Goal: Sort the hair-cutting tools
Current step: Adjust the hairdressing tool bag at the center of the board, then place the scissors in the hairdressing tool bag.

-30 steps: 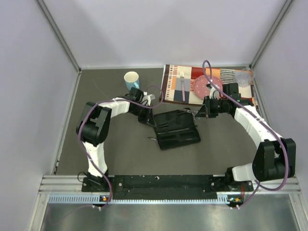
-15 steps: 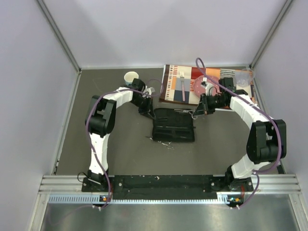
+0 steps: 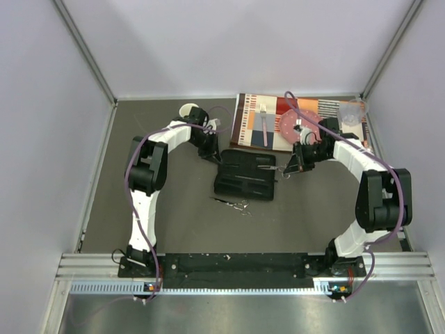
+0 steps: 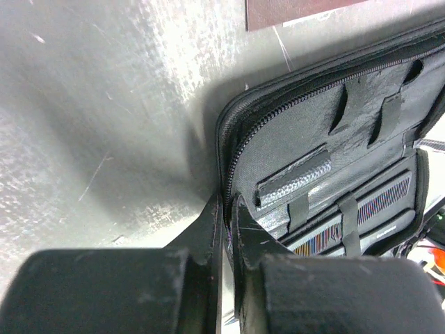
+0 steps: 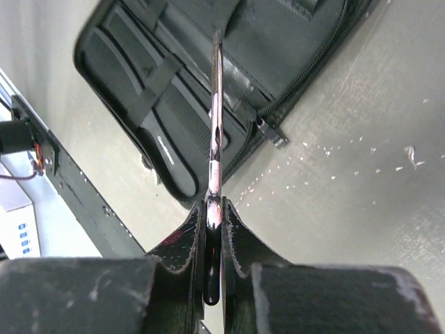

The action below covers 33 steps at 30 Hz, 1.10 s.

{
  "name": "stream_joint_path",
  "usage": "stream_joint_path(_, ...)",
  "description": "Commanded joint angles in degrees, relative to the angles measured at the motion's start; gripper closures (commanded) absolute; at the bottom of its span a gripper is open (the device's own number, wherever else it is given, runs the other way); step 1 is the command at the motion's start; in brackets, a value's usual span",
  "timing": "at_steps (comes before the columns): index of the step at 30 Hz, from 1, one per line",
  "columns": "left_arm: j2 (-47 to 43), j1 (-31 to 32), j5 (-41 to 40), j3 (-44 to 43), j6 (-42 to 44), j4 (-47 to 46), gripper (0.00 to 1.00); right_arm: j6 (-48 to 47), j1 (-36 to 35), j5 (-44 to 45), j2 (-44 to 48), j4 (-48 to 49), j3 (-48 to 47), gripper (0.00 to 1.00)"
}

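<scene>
While the left pincer (image 4: 227, 209) clamps the case (image 4: 313, 146) rim, keep the right pincer (image 5: 215, 212) closed on the scissors (image 5: 215, 125) and feed them tip-first, at a shallow angle, under a strap (image 5: 154, 87).

The open case (image 3: 243, 179) is hemmed in on both flanks: its rim at 10 o'clock is pinched by the left hand (image 3: 211, 157), and at 3 o'clock the held scissors (image 5: 215, 118) are gripped by the right hand (image 3: 288, 169). At 12 o'clock the placemat (image 3: 245, 118) is met, at 6 o'clock the loose scissors (image 3: 236, 204). Bare tabletop (image 3: 160, 223) is found at 8 o'clock
</scene>
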<state>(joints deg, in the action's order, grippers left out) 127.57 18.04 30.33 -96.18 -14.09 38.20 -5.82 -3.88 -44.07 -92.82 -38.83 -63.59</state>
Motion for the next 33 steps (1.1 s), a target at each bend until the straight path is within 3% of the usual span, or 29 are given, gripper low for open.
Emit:
stream_joint_path(1,2.86,-1.69,-10.9,-1.11,1.52,-2.6,0.94,-2.7,0.45,-1.1,-1.58,0.6,0.31,1.0)
stream_joint_path(13,2.77,-1.61,-9.5,-0.76,1.87,-2.07,0.93,-1.39,0.45,-0.57,-4.92,4.72,-1.36,1.0)
stream_joint_path(33,2.42,-1.61,-6.07,0.29,0.64,-2.16,0.93,1.78,0.45,-10.85,-9.57,14.04,-0.13,1.0)
